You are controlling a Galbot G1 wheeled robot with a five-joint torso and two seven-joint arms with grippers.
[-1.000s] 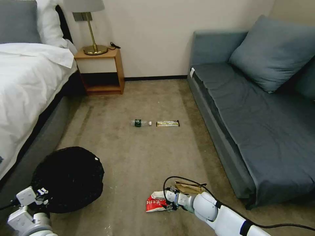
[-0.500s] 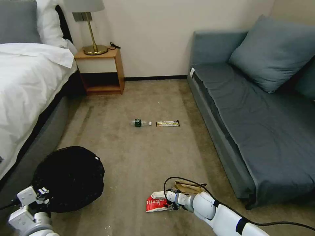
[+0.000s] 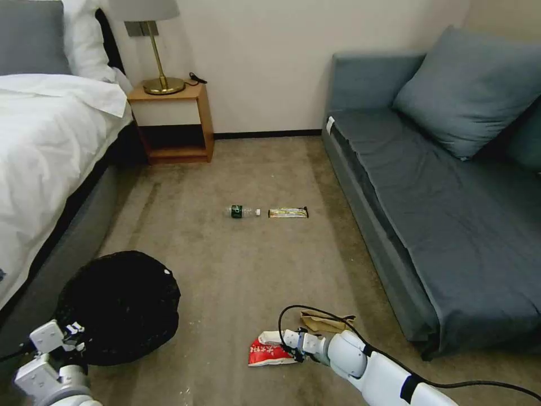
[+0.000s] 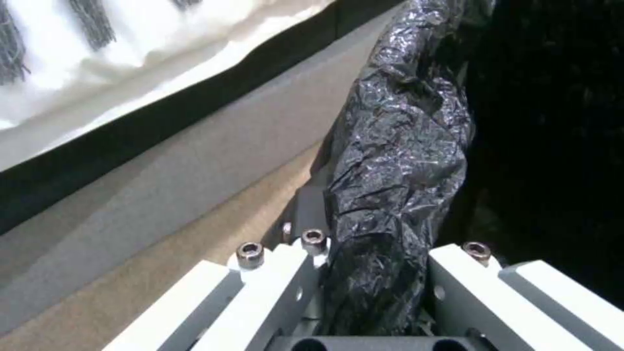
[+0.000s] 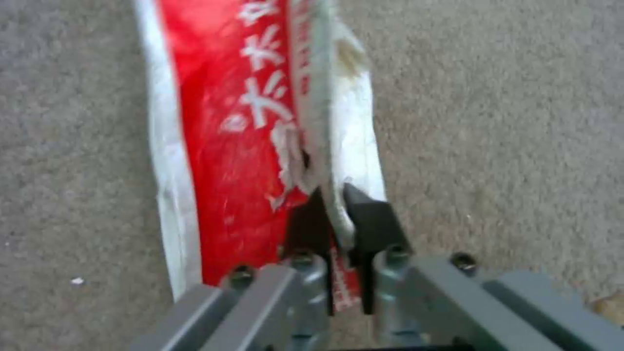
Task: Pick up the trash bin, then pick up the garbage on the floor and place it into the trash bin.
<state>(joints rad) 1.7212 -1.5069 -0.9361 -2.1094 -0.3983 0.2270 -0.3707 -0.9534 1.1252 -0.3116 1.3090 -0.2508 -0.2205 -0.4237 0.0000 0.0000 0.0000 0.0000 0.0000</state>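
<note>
Snack packet [image 5: 253, 146] pinched by right hand [image 5: 335, 214].

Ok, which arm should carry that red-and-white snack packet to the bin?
Right. The right gripper is already shut on the snack packet; the left gripper is busy clamping the trash bin rim.

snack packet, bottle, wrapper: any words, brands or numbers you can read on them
Red-and-white snack packet, pinched in the right gripper: white characters on red, too blurred to read.
Small bottle: green label, too small to read.
Gold-black wrapper: print too small to read.
Black-lined trash bin, held at the rim by the left gripper: no text.
</note>
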